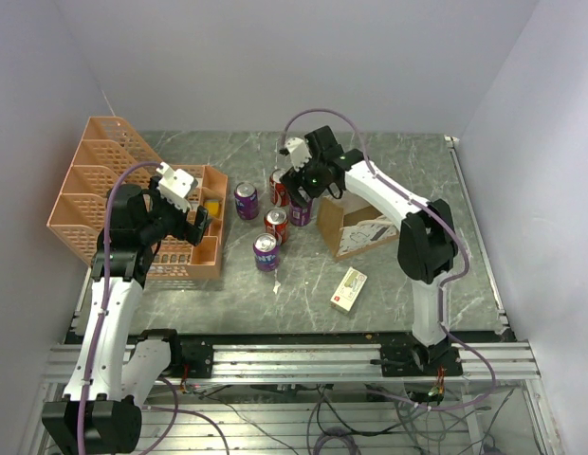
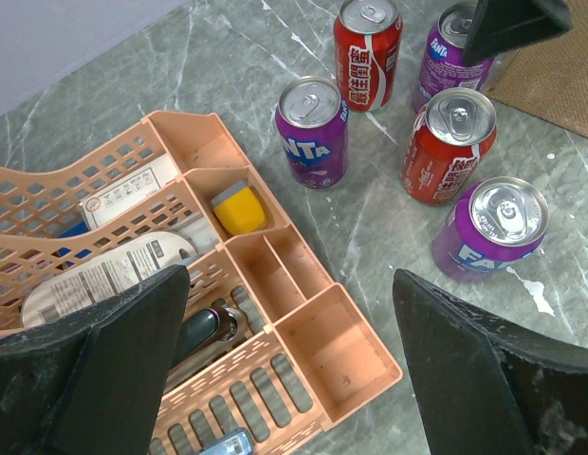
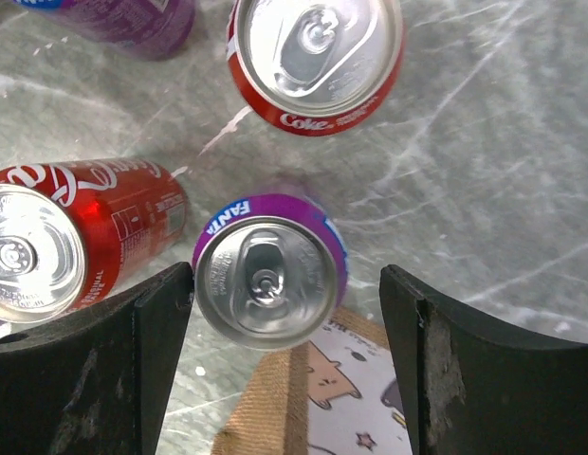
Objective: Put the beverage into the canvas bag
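Several drink cans stand mid-table. A purple Fanta can (image 3: 267,275) (image 1: 302,215) stands upright next to the canvas bag (image 1: 356,226), which stands upright, tan with a white printed panel (image 3: 360,408). My right gripper (image 3: 286,284) (image 1: 297,194) is open above this can, one finger on each side of its top. Red Coke cans (image 3: 313,57) (image 3: 47,242) stand beside it. My left gripper (image 2: 289,289) (image 1: 197,226) is open and empty over the near corner of the orange mesh rack (image 2: 318,346). The left wrist view shows the same cans, purple (image 2: 313,128) (image 2: 493,227) and red (image 2: 448,142) (image 2: 368,52).
The orange mesh rack (image 1: 95,190) fills the left side and holds a yellow item (image 2: 235,209), packets and tools. A small white and red box (image 1: 349,289) lies in front of the bag. White walls enclose the table on three sides.
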Controlling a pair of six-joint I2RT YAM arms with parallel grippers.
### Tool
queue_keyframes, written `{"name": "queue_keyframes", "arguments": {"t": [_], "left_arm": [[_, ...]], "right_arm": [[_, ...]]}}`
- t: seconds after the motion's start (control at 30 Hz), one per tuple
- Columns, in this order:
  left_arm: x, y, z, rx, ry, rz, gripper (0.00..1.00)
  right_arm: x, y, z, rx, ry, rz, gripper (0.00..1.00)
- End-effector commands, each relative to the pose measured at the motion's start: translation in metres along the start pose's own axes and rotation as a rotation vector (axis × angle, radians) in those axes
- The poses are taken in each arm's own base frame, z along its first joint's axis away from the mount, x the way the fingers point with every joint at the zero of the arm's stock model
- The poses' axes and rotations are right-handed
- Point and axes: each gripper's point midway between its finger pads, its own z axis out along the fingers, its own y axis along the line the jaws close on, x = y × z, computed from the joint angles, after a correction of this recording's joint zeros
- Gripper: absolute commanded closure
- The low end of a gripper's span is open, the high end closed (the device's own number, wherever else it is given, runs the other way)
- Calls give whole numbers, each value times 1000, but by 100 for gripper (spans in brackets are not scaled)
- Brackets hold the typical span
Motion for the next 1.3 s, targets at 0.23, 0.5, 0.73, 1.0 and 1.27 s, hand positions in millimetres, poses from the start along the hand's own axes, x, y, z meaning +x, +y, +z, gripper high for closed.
{"name": "queue_keyframes", "arguments": {"t": [0.23, 0.5, 0.73, 1.0, 1.27], "left_arm": [[-7, -4, 2, 25, -27, 17, 1], [-6, -5, 3, 33, -27, 18, 1], [-4, -6, 6, 52, -16, 14, 2], [-7, -11, 13, 87, 18, 74, 2], [-25, -34, 35, 205, 36, 146, 7]], "right_arm": [[17, 7, 29, -96, 43, 69, 29], [-4, 1, 14, -81, -17, 69, 53], [-51, 7, -44, -94, -143, 18, 67], [-85, 11, -134, -33, -283, -56, 73], [-67, 7, -208, 115, -325, -93, 73]]}}
